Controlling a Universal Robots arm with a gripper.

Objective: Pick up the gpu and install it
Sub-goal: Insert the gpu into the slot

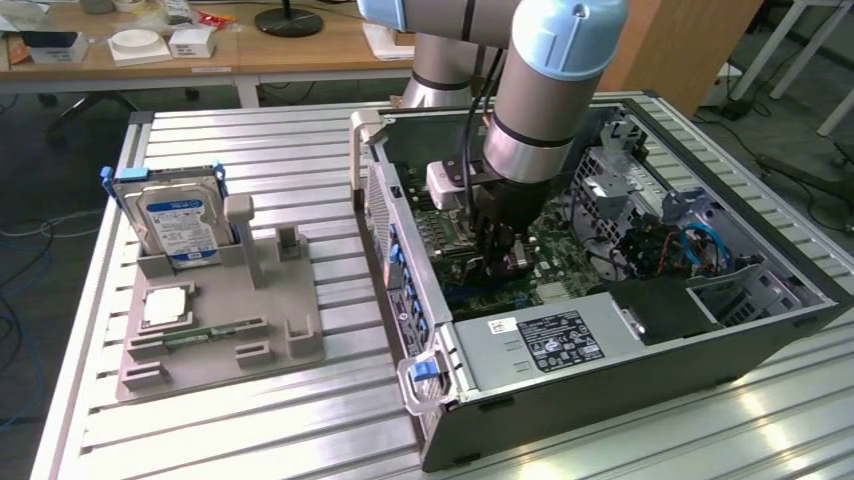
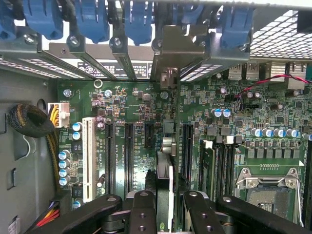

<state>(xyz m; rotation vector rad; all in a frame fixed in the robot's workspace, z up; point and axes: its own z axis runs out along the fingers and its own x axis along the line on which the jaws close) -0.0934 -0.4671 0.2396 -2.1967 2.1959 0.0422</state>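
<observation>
My gripper (image 1: 505, 262) is lowered into the open computer case (image 1: 747, 320), over the green motherboard (image 2: 122, 105). In the wrist view the gpu (image 2: 165, 170) appears edge-on as a thin upright card between my two black fingers (image 2: 141, 209), which are shut on it. The card lines up with the black expansion slots (image 2: 127, 156), and its metal bracket end (image 2: 168, 53) reaches the case's rear slot openings. Whether the card's lower edge sits in a slot is hidden.
A grey fixture (image 1: 214, 320) on the exterior view's left holds the silver blue-labelled hard drive (image 1: 180, 220), a chip (image 1: 167, 305) and a green memory stick (image 1: 220, 328). Inside the case are a power supply (image 1: 554, 340), blue latches (image 2: 92, 19), a white slot (image 2: 88, 156) and a CPU socket (image 2: 270, 187).
</observation>
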